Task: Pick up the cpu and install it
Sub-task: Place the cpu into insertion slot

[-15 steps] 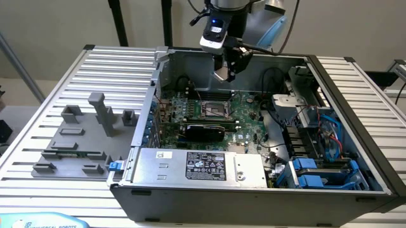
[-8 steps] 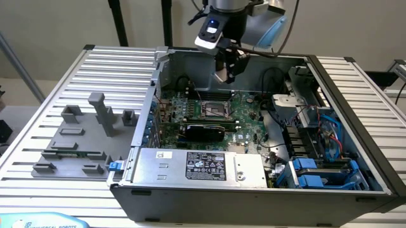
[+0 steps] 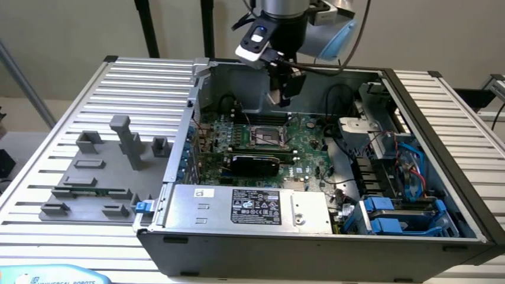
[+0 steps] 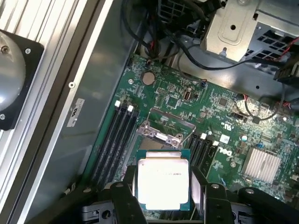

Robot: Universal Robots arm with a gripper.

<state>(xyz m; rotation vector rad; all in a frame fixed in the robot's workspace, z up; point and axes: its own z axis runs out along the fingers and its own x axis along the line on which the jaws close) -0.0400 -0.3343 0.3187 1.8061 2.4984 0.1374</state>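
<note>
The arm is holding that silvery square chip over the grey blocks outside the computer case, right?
Not quite. The gripper holds the silvery square cpu over the green motherboard inside the computer case, not over the grey blocks outside it, as the wrist view shows.

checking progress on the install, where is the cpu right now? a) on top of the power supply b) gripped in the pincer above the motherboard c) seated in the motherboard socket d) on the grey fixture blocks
B: the wrist view shows the cpu clamped in the pincer, above the motherboard and not yet in the socket.
</note>
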